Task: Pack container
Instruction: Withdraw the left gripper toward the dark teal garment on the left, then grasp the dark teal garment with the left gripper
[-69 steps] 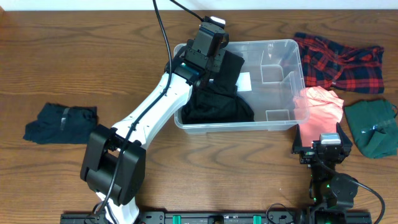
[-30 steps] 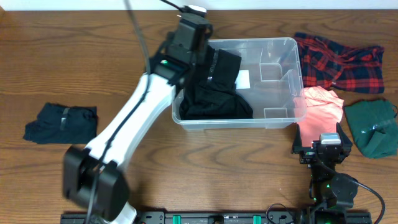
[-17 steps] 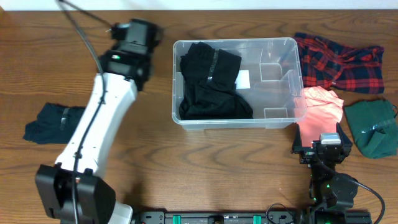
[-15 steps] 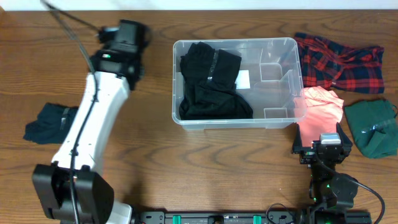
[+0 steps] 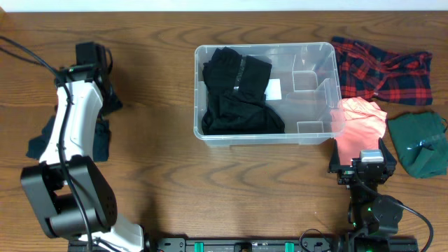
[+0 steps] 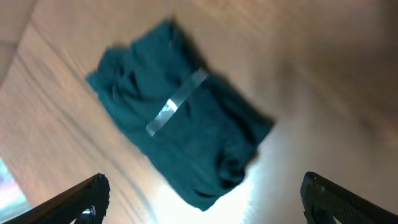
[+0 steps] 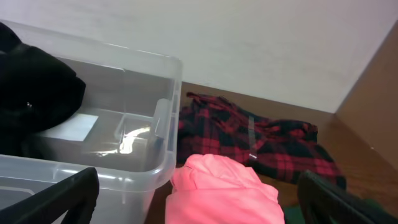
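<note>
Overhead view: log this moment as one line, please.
container: black clothing inside | left gripper: open, above teal folded garment | right gripper: open, near pink garment

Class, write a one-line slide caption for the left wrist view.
Left hand, open, hovers over a folded dark teal garment banded with clear tape on the wooden table.

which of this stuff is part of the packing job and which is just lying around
Job: container, black clothes inside it, dark teal bundle far left.
Lying about, probably waiting: plaid shirt, pink garment, green garment.
</note>
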Controlling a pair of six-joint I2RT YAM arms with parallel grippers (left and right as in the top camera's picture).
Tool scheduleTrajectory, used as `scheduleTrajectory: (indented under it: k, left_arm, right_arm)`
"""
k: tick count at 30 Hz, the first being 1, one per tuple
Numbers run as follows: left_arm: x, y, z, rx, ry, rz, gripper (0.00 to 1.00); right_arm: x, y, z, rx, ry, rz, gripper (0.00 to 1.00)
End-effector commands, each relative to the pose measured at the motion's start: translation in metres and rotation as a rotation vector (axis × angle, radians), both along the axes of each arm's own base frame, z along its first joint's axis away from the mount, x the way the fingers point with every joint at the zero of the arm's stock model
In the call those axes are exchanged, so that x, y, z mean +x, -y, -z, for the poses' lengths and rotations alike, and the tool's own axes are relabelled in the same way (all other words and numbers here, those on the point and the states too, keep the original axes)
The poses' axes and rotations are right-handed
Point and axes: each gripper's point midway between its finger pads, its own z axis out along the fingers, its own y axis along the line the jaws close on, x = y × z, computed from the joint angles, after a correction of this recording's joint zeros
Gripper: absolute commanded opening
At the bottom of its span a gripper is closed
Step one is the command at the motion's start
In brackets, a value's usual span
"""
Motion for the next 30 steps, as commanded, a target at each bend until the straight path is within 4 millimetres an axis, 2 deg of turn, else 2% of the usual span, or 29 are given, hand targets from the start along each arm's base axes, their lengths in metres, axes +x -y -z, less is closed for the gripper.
scheduleTrajectory:
  k: [1, 6, 11, 13, 25, 30]
  left_arm:
    - [-0.021, -0.012, 0.028, -0.030, -0.083, -0.056, 0.98]
    - [-0.036, -0.024, 0.053, -0.056, -0.127, -0.103, 0.98]
    - [-0.025, -0.011, 0.085, -0.193, -0.117, 0.015, 0.98]
    - [-0.022, -0.010, 0.092, -0.199, -0.119, 0.056, 0.98]
    - [-0.020, -0.015, 0.099, -0.189, -0.111, 0.089, 0.98]
    - [-0.024, -0.014, 0.112, -0.183, -0.096, 0.091, 0.98]
  right_arm:
    - [0.000, -0.003, 0.000, -0.010, 0.000, -0.011, 0.99]
    - [0.000, -0.003, 0.000, -0.010, 0.000, -0.011, 0.99]
    - [0.000, -0.003, 0.000, -0.010, -0.001, -0.011, 0.99]
    - [0.000, -0.003, 0.000, -0.010, 0.000, -0.011, 0.99]
    - [0.000, -0.003, 0.000, -0.010, 0.000, -0.011, 0.99]
    - [0.000, -0.003, 0.000, -0.010, -0.001, -0.011, 0.99]
